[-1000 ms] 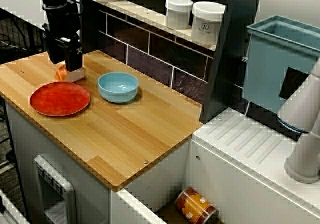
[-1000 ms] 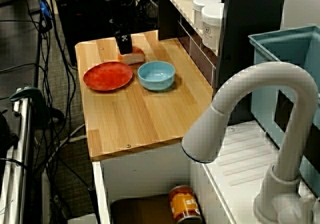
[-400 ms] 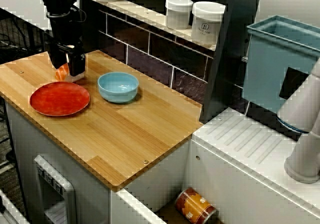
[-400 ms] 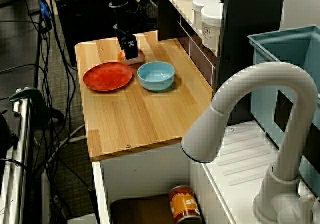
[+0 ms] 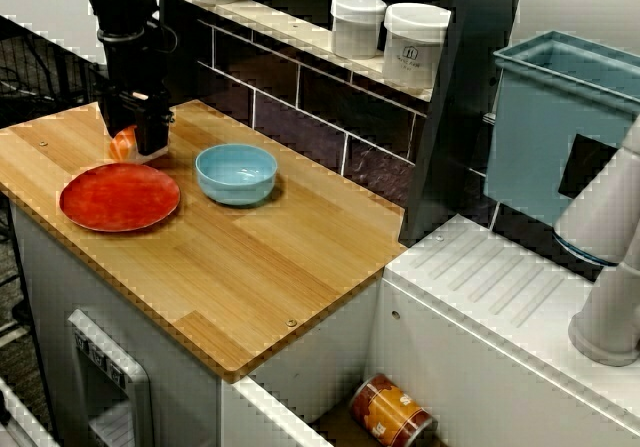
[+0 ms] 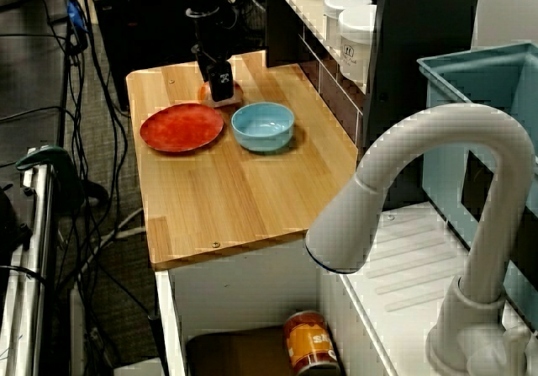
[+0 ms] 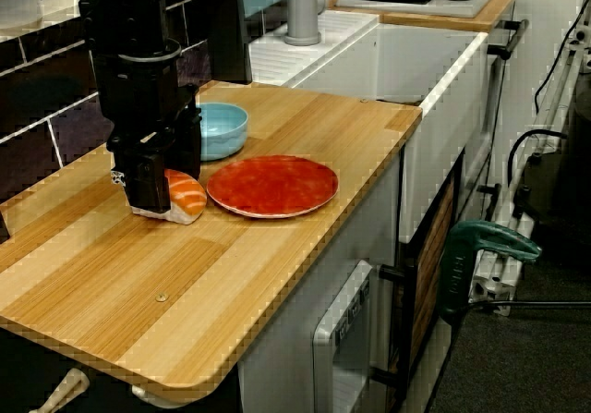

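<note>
— Where's your gripper sitting?
— From the side view I see the gripper low on the wooden counter, its fingers right at the salmon sushi. The sushi lies flat on the wood, orange side up.
— Clamped on it?
— I can't tell; the black fingers hide the contact, and the sink view shows no more.
— What's nearby?
— The red plate lies just beside the sushi, and the blue bowl stands behind it, near the plate
</note>
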Available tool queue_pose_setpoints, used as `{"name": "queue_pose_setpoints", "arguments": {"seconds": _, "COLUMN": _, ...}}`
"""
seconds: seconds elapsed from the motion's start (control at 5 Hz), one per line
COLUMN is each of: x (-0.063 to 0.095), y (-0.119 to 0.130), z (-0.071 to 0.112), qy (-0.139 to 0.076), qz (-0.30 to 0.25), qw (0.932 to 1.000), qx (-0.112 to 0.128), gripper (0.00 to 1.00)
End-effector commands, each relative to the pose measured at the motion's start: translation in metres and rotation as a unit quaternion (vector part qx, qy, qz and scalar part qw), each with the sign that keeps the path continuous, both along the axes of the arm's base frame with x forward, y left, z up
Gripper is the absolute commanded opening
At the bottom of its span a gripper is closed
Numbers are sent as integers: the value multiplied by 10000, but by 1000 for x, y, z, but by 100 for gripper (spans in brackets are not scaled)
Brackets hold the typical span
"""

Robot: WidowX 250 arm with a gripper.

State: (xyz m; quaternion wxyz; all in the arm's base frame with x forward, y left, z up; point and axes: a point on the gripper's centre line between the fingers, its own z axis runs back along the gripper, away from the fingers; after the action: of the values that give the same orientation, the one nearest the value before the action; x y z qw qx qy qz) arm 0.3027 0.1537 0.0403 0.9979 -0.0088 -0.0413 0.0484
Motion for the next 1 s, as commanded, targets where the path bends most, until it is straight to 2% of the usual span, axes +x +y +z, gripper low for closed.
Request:
{"name": "queue_pose_setpoints", "arguments": {"seconds": 0.0, "x": 0, "y": 10, "z": 28, "qy": -58, "qz": 62, "qw": 10000, "qx": 49, "gripper": 0}}
{"name": "queue_pose_setpoints", "arguments": {"seconds": 0.2, "x": 1, "y": 9, "z": 39, "qy": 6, "qz": -47, "qw": 9999, "qx": -98, "gripper": 0}}
{"name": "queue_pose_setpoints", "arguments": {"seconds": 0.4, "x": -1, "y": -7, "z": 59, "qy": -100, "qz": -425, "qw": 9987, "qx": -249, "gripper": 0}}
{"name": "queue_pose_setpoints", "arguments": {"seconds": 0.6, "x": -4, "y": -35, "z": 72, "qy": -350, "qz": -823, "qw": 9959, "qx": -162, "gripper": 0}}
{"name": "queue_pose_setpoints", "arguments": {"seconds": 0.8, "x": -12, "y": -63, "z": 95, "qy": -658, "qz": -1238, "qw": 9901, "qx": -99, "gripper": 0}}
